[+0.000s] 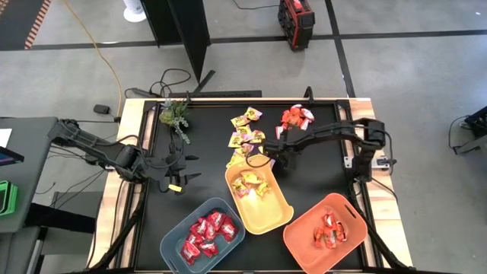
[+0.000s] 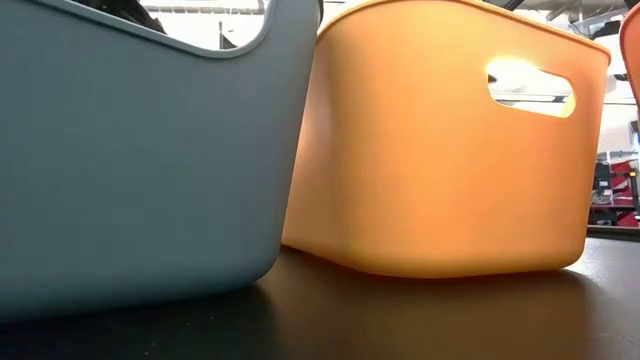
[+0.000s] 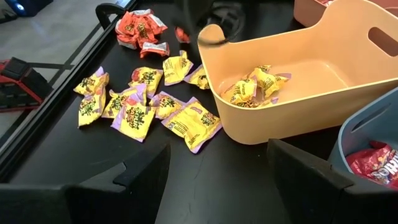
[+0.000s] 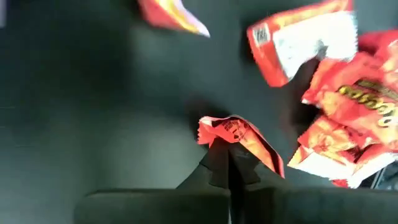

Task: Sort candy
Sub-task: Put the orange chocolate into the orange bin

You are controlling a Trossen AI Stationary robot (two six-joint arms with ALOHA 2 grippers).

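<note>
Loose yellow candy and orange-red candy lie in two heaps on the black table's far half. More yellow candy lies in the yellow bin, deep red candy in the blue-grey bin, and orange-red candy in the orange bin. My right gripper stands between the two heaps, shut on one orange-red candy. My left gripper waits open at the table's left, holding nothing. My right gripper pinches one orange-red candy by an edge of its wrapper between its two shut fingertips. The fingers slant down from the table's right side. The crumpled wrapper sticks out past the tips; whether it is clear of the table, I cannot tell.
A green plant sprig lies at the far left corner. The three bins fill the near half, the yellow bin's far rim close beside my right gripper. In the low view the blue-grey bin and yellow bin block the table behind them.
</note>
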